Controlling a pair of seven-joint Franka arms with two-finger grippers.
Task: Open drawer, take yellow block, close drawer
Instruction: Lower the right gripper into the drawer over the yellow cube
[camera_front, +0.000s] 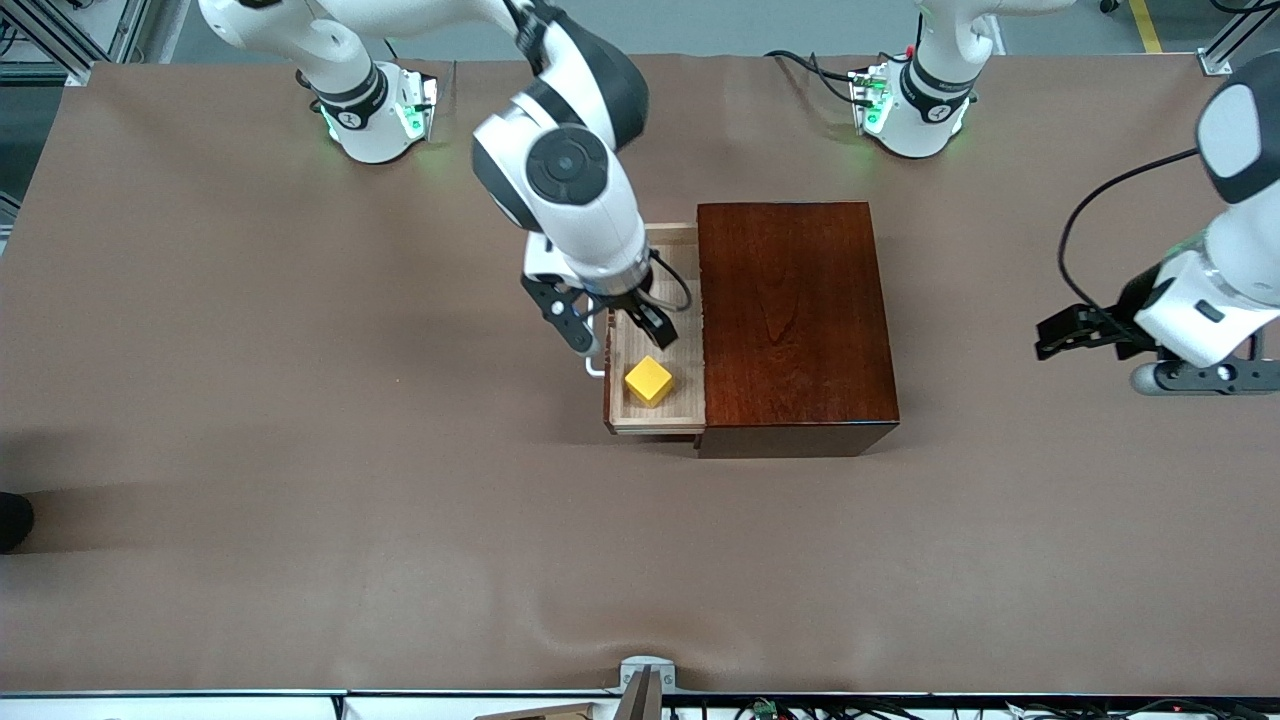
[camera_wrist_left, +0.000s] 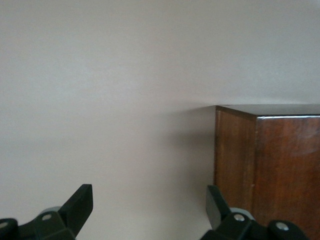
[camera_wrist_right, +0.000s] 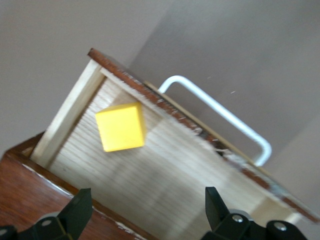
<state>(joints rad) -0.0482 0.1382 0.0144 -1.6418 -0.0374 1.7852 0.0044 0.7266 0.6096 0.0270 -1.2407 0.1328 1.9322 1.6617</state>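
Table (camera_front: 250, 400): brown cloth cover, wrinkled near the front camera.
Box (camera_front: 790, 320): dark red-brown, mid-table.
Drawer (camera_front: 690, 390): pulled out toward the right arm's end.
Right gripper (camera_front: 615, 330): over the drawer, jaws released.
Left gripper (camera_front: 1085, 335): waiting, jaws apart, empty.
Block (camera_front: 649, 380): yellow, lying in the drawer.
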